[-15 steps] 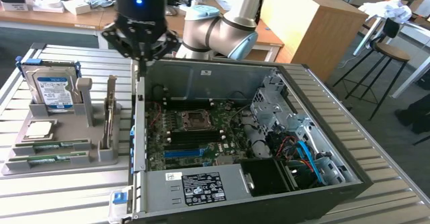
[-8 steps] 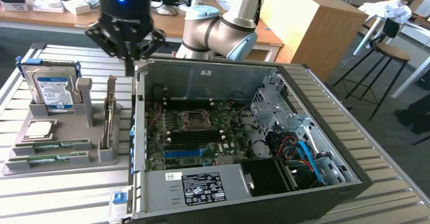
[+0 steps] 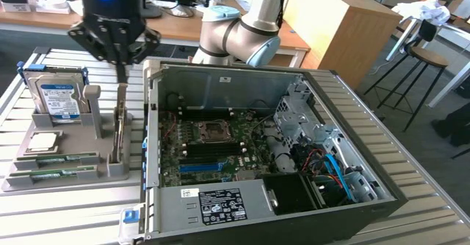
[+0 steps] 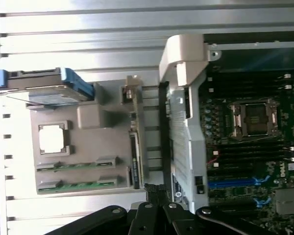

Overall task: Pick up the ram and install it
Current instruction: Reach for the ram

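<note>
Two ram sticks, thin green boards, stand on edge side by side in the grey holder tray (image 3: 74,183): one ram stick (image 3: 65,159) (image 4: 76,166) and a second ram stick (image 3: 53,174) (image 4: 74,185) beside it. My black gripper (image 3: 120,64) (image 4: 156,197) hangs above the tray, over the taller card (image 3: 118,126) (image 4: 137,142) that stands on edge. Its fingers are shut together and I see nothing between them. The gripper is well above and apart from both ram sticks.
The tray also holds a blue-framed hard drive (image 3: 59,97) (image 4: 63,87) and a square CPU (image 3: 43,141) (image 4: 53,138). The open computer case (image 3: 220,82) lies on the exterior view's right of the tray, with its motherboard (image 3: 213,146) and blue slot (image 3: 202,167) (image 4: 230,184) exposed.
</note>
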Controlling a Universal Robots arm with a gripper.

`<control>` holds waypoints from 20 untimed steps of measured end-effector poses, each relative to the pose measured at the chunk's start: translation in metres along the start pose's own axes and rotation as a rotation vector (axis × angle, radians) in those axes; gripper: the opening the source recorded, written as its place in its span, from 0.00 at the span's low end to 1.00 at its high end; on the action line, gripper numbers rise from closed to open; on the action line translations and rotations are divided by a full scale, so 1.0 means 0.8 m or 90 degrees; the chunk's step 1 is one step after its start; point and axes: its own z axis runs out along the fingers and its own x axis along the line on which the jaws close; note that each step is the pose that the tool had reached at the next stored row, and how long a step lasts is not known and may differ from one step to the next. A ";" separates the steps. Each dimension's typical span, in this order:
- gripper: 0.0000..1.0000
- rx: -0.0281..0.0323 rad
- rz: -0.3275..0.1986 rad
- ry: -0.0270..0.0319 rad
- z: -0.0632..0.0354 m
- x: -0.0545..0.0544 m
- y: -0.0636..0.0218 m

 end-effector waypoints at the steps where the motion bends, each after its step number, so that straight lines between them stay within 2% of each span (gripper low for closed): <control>1: 0.10 0.0000 0.000 0.0001 0.000 0.005 0.000; 20: 0.10 0.0000 0.000 0.0001 0.000 0.086 -0.006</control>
